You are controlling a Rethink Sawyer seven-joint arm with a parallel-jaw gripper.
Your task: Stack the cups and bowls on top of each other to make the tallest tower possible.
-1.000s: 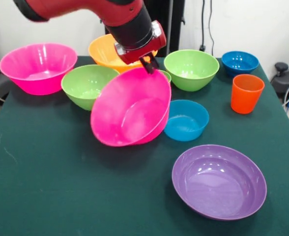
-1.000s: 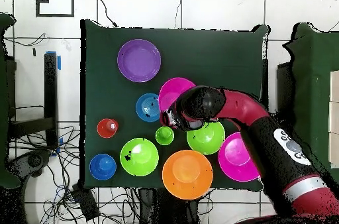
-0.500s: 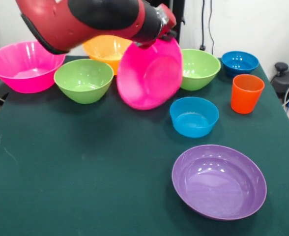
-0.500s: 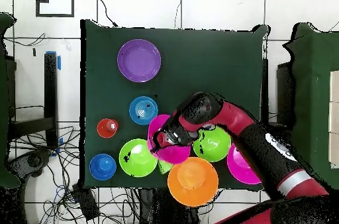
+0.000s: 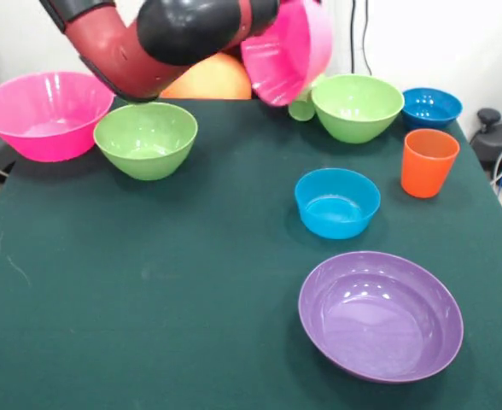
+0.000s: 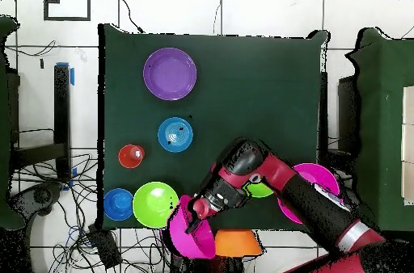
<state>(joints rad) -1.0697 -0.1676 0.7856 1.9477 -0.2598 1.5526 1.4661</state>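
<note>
The scene is evenly and brightly lit from above — soft, short shadows are cast under each bowl on the green table [image 5: 148,282]. White glare spots are seen inside the purple bowl [image 5: 381,314] near the lower right. The arm [image 5: 174,30] at the upper left is slightly blurred.

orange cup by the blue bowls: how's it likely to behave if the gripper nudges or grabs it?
The orange cup stands upright, taller than wide and narrowing to its base, so a high push would probably tip it rather than slide it. Tipped, its taper would likely make it roll in a curve. It looks like thin, glossy plastic: probably light, stiff enough to pinch at the rim, perhaps slippery.
</note>
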